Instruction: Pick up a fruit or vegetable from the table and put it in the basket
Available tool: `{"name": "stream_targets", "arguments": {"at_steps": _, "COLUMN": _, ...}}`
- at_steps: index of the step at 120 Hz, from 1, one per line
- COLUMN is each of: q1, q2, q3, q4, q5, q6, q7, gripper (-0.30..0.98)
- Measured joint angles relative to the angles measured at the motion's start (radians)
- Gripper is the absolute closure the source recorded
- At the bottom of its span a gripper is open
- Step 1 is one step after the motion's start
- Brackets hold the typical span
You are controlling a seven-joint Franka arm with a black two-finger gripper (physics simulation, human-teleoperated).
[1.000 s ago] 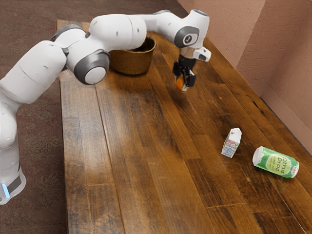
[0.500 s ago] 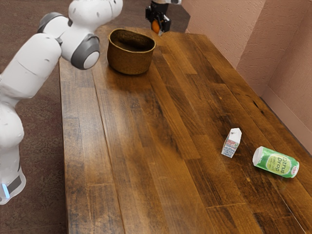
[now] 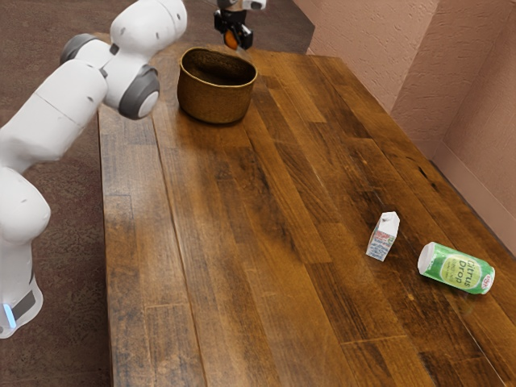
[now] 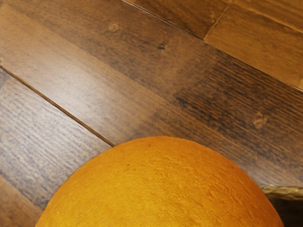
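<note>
High at the top of the exterior view, my black gripper (image 3: 233, 40) is shut on an orange fruit (image 3: 231, 39), just above and behind the far rim of the basket in that picture. The basket (image 3: 214, 101) is a round, brownish-gold container standing on the wooden table, its mouth facing up. In the wrist view the orange (image 4: 163, 189) looms large under my hand, and a piece of the basket's rim (image 4: 284, 191) shows beside it.
A small white carton (image 3: 383, 236) stands on the table (image 3: 242, 266) toward the exterior view's right, with a green can (image 3: 456, 268) lying on its side next to it. A pinkish wall (image 3: 459, 105) rises past the table's edge.
With the orange in its grip, my gripper has risen and travelled toward the exterior view's upper left, nearer the basket. The basket, carton and can have stayed put.
</note>
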Motion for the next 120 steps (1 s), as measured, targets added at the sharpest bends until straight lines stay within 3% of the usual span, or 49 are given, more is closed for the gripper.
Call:
{"name": "stream_targets", "arguments": {"at_steps": 31, "q1": -0.017, "q2": -0.044, "q3": -0.009, "q4": -0.056, "q5": 0.001, "q6": 0.04, "q7": 0.007, "gripper": 0.44}}
{"name": "stream_targets", "arguments": {"at_steps": 61, "q1": -0.109, "q2": -0.191, "q3": 0.008, "q4": -0.29, "q5": 0.005, "q6": 0.088, "q7": 0.01, "gripper": 0.44}}
{"name": "stream_targets", "arguments": {"at_steps": 81, "q1": -0.182, "q2": -0.253, "q3": 0.068, "q4": -0.392, "q5": 0.007, "q6": 0.106, "q7": 0.01, "gripper": 0.44}}
{"name": "stream_targets", "arguments": {"at_steps": 88, "q1": -0.193, "q2": -0.262, "q3": 0.071, "q4": -0.407, "q5": 0.006, "q6": 0.11, "q7": 0.01, "gripper": 0.4}}
{"name": "stream_targets", "arguments": {"at_steps": 103, "q1": -0.199, "q2": -0.272, "q3": 0.072, "q4": -0.429, "q5": -0.002, "q6": 0.113, "q7": 0.012, "gripper": 0.16}}
{"name": "stream_targets", "arguments": {"at_steps": 120, "q1": -0.191, "q2": -0.271, "q3": 0.065, "q4": -0.432, "q5": -0.007, "q6": 0.114, "q7": 0.015, "gripper": 0.06}}
